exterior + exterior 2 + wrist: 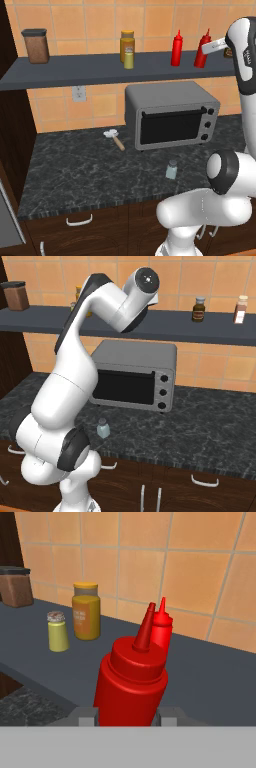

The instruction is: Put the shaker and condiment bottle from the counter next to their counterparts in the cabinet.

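My gripper (128, 716) is shut on the condiment bottle (131, 679), a slim red squeeze bottle with a cone nozzle, held slightly tilted over the cabinet (75, 67), a long dark grey wall shelf. Its near-identical red counterpart (162, 628) stands just behind it in the hand view and to its left (176, 48) in the left base view. A yellow-green shaker (58, 632) with a grey cap stands on the shelf further left. The small pale glass shaker (171, 170) stands upright on the dark counter (75, 170) in front of the toaster oven, also seen from the right (103, 428).
An amber jar (127, 44) stands behind the yellow-green shaker and a brown jar (36, 46) sits at the shelf's left end. A brown bottle (198, 309) and a spice bottle (241, 310) stand at its right. A grey toaster oven (170, 115) and a wooden-handled tool (114, 138) lie on the counter.
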Motion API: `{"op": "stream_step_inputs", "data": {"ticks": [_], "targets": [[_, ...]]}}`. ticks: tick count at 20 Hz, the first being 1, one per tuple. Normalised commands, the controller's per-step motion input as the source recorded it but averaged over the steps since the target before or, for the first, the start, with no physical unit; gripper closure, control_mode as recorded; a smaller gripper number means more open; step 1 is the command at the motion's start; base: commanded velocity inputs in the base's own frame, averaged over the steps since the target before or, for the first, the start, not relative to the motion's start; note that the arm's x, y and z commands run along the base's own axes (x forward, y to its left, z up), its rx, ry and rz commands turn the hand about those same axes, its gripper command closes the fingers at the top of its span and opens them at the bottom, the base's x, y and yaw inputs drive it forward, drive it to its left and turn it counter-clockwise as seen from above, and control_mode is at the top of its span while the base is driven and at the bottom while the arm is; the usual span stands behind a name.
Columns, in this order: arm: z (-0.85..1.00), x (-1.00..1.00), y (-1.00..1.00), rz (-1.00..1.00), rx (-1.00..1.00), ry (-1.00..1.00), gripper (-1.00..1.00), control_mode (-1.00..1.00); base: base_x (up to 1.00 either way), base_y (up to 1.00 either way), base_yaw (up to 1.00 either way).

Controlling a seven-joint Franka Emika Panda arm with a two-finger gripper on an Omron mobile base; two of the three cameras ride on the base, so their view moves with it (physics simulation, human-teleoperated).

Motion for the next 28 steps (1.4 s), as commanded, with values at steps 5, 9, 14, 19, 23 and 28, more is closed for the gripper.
{"op": "stream_step_inputs", "data": {"ticks": [5,9,14,19,23,28], "targets": [[0.0,0.2,0.0,-0.01,0.0,0.0,1.0,-1.0,0.0,0.0,0.0],[-0.04,0.13,0.0,-0.01,0.0,0.0,1.0,-1.0,0.0,0.0,0.0],[-0.15,0.08,0.0,0.0,-0.01,0.0,1.0,-1.0,0.0,0.0,0.0],[-0.17,0.15,0.0,0.0,-0.02,0.0,1.0,-1.0,0.0,0.0,0.0],[-0.01,0.25,0.0,-0.02,0.0,0.0,1.0,-1.0,0.0,0.0,0.0],[-0.01,0.09,0.0,-0.02,0.0,0.0,1.0,-1.0,0.0,0.0,0.0]]}}
